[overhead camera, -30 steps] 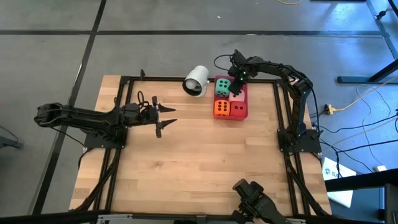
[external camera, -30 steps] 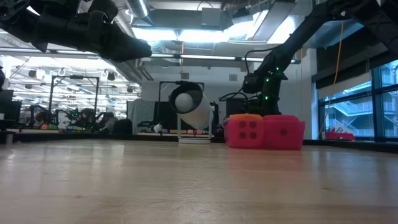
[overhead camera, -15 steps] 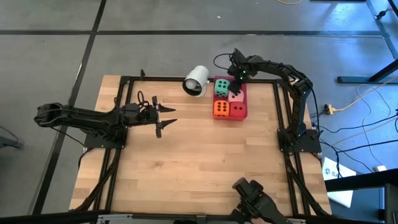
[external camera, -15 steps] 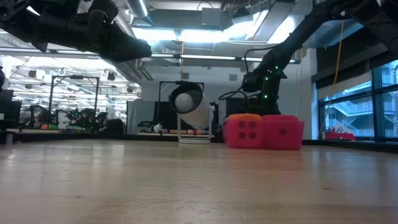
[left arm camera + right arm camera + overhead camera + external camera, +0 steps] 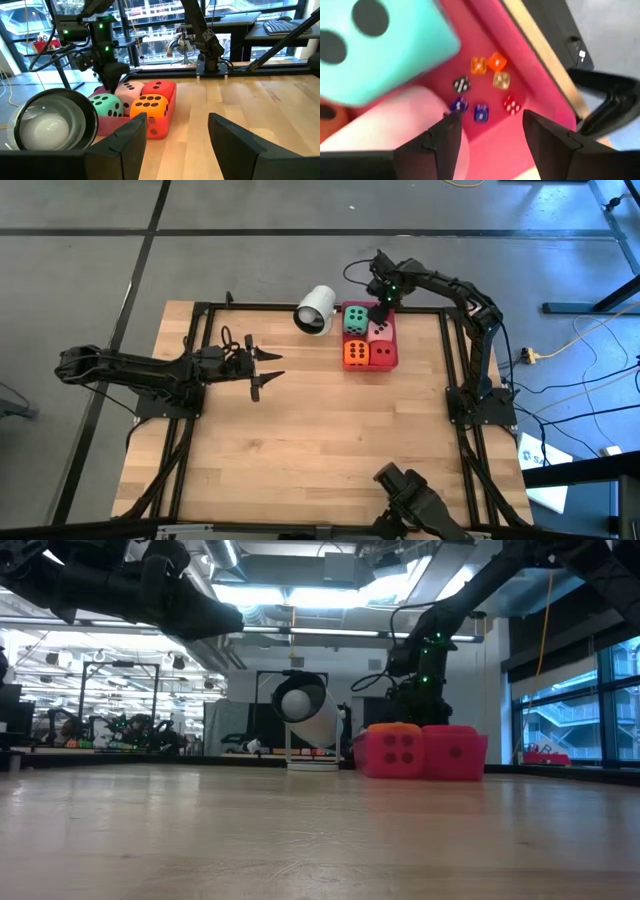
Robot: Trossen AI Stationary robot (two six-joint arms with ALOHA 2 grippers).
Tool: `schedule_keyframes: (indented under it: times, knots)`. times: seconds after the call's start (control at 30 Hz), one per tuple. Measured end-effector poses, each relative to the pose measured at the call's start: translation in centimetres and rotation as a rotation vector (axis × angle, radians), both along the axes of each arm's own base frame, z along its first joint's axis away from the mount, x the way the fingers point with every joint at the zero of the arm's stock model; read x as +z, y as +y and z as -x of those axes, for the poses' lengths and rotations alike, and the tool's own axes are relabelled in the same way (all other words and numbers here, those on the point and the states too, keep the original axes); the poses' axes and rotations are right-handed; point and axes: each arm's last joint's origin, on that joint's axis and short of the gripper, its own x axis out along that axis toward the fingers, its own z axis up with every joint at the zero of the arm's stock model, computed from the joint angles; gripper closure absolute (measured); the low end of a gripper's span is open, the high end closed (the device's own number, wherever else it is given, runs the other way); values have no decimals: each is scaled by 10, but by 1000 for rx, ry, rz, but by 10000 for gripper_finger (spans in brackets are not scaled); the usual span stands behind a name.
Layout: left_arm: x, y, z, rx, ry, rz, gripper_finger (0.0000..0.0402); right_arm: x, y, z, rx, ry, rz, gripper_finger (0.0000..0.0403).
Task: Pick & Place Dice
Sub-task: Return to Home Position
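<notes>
Four dice sit in the flat red tray [image 5: 396, 342] near the table's far edge: green [image 5: 356, 320], pink [image 5: 379, 331], orange [image 5: 355, 354] and red [image 5: 381, 356]. My right gripper [image 5: 380, 305] hovers open over the tray's far end, just past the pink die and touching nothing. Its wrist view looks down on the green die [image 5: 380, 40], the pink die [image 5: 385, 130] and the tray floor [image 5: 520, 135]. My left gripper [image 5: 262, 370] waits open at the table's left, pointing at the dice.
A white lamp stands on its base left of the tray, its mouth toward my left gripper [image 5: 177, 135]. Several tiny dice [image 5: 485, 85] lie in the tray's far corner. Bare wood spreads over the near half of the table.
My right gripper has risen, and the pink die now shows more fully in the tray. The dice and the lamp have kept still.
</notes>
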Motion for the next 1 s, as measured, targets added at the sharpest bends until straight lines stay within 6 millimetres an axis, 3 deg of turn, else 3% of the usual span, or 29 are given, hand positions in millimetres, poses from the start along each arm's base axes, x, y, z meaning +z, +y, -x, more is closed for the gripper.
schedule_keyframes:
  times: [0.13, 0.3, 0.5, 0.7, 1.0]
  knots:
    - [3, 0, 2, 0, -22, 18, 197, 12, 3, 2, 3, 7, -35, 204]
    - [14, -2, 11, -2, -99, 31, 197, 39, 12, 5, 27, -130, -48, 230]
    - [31, -6, 31, -25, -212, 15, 211, 83, 32, 10, 83, -300, -40, 297]
    - [43, -11, 56, -94, -302, 54, 269, 128, 68, 15, 209, -447, -7, 392]
    - [49, -19, 89, -202, -393, 128, 385, 184, 142, 26, 430, -570, 108, 399]
